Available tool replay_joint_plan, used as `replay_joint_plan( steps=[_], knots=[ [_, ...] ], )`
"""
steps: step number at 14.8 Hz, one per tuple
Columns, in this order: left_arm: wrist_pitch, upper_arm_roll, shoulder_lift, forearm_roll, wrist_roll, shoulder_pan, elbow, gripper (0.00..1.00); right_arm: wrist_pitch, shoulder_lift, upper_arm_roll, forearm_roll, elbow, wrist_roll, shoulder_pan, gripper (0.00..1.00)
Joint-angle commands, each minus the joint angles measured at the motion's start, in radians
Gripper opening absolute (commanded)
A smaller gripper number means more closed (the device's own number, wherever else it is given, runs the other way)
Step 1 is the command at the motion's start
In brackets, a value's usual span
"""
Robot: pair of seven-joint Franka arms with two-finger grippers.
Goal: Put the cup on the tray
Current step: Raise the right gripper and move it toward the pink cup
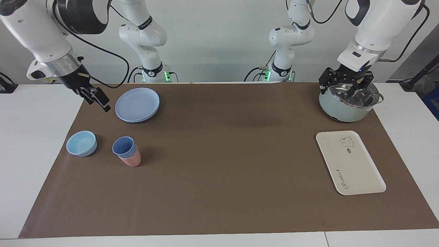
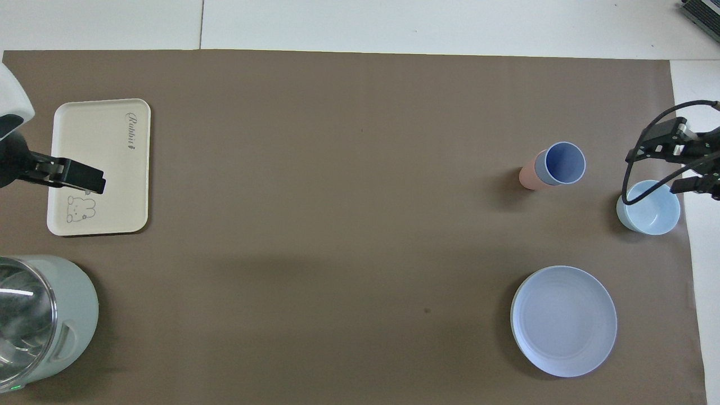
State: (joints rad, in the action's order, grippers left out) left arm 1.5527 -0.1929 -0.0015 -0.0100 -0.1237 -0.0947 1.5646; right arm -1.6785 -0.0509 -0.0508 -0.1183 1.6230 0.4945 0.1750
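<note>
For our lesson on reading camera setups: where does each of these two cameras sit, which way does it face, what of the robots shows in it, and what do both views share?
Facing view: high across the table, looking at the robots; both arms and bases show, left gripper over the pot, right gripper near the bowl.
Overhead view: above the robots' end, looking steeply down; only the grippers show.
Shared: cup, tray, bowl, plate, pot.

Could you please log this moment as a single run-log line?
cup: nested in pink cup, untouched | tray: bare | right gripper: raised near bowl | left gripper: open over pot
</note>
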Motion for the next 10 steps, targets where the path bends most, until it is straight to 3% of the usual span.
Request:
replay_joint_plan(
  steps=[1, 4, 10],
  knots=[
    [-0.005, 0.006, -0.023, -0.016, 0.001, 0.01, 0.023, 1.0, -0.038, -0.096, -0.009, -0.041, -0.038, 0.136, 0.037, 0.87],
    [-0.005, 0.006, -0.023, -0.016, 0.002, 0.01, 0.025, 1.0, -0.052, -0.24, -0.007, -0.102, -0.129, 0.209, 0.084, 0.87],
    [-0.005, 0.006, -0.023, -0.016, 0.004, 0.012, 0.025, 1.0, -0.107, -0.424, -0.007, -0.216, -0.209, 0.321, 0.141, 0.83]
  ],
)
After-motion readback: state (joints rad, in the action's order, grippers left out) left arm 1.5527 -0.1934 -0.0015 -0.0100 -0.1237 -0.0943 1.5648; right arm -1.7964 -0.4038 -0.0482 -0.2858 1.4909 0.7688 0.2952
